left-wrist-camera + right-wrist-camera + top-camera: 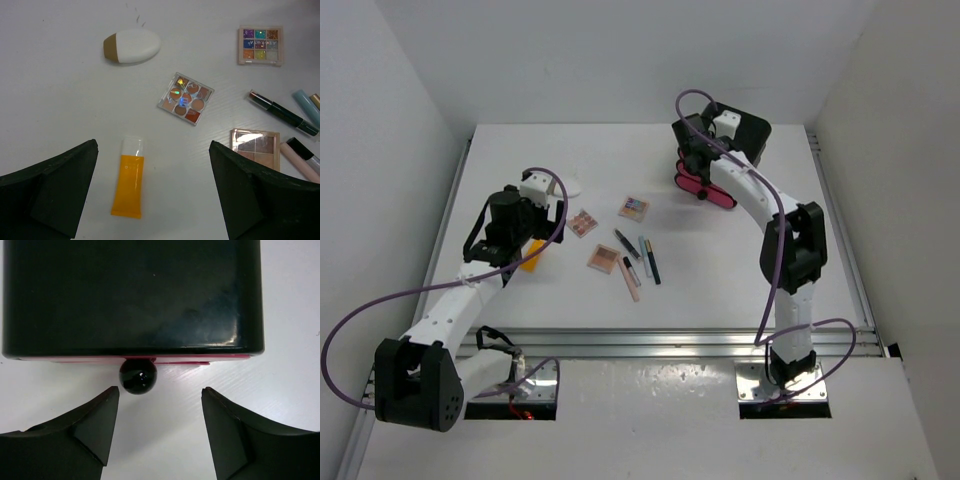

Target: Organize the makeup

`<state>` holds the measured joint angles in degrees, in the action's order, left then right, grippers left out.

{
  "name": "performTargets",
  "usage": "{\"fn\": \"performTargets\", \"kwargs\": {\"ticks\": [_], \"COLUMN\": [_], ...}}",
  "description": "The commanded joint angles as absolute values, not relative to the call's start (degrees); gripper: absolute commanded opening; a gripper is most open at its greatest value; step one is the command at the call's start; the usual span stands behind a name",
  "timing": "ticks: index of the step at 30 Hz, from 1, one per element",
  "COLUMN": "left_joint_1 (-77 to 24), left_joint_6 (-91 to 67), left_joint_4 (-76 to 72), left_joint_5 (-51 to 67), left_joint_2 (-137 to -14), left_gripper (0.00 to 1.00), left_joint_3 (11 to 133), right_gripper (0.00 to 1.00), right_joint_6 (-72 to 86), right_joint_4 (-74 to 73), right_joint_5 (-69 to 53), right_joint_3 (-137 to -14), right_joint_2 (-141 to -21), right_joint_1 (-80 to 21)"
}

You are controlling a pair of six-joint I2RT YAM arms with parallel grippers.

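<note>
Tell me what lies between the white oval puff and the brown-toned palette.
A square palette with round pans, touching neither the puff nor the brown-toned palette; clearest in the left wrist view.

Pencils (642, 262) right of palettes (603, 258)

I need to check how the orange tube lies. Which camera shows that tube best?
The left wrist view: the orange tube lies whole and uncovered between the fingers. The top view shows only a small orange sliver; the right wrist view shows none of it.
</note>
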<state>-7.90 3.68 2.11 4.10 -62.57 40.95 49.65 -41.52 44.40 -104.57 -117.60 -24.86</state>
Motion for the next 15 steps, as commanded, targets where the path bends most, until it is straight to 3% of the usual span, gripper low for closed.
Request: {"fn": "performTargets", "kwargs": {"ticks": [1, 15], "left_joint_1": [-8.35, -8.35], "left_joint_6": [2.37, 2.90], "left_joint_4": [0.44, 0.44], "left_joint_5": [4.57, 4.04], "left_joint_2": [-61.79, -61.79], "left_gripper": [1.00, 1.00], "left_joint_3": [40.96, 40.43], "right_gripper": [0.67, 0.57], "right_joint_6": [48.34, 47.37], "right_joint_4": [-36.65, -34.73], "right_joint_5": [45.18, 47.20], "right_joint_3": [-104.68, -106.70], "right_joint_2": [-117.95, -121.11], "right_joint_1": [-25.05, -25.14]}}
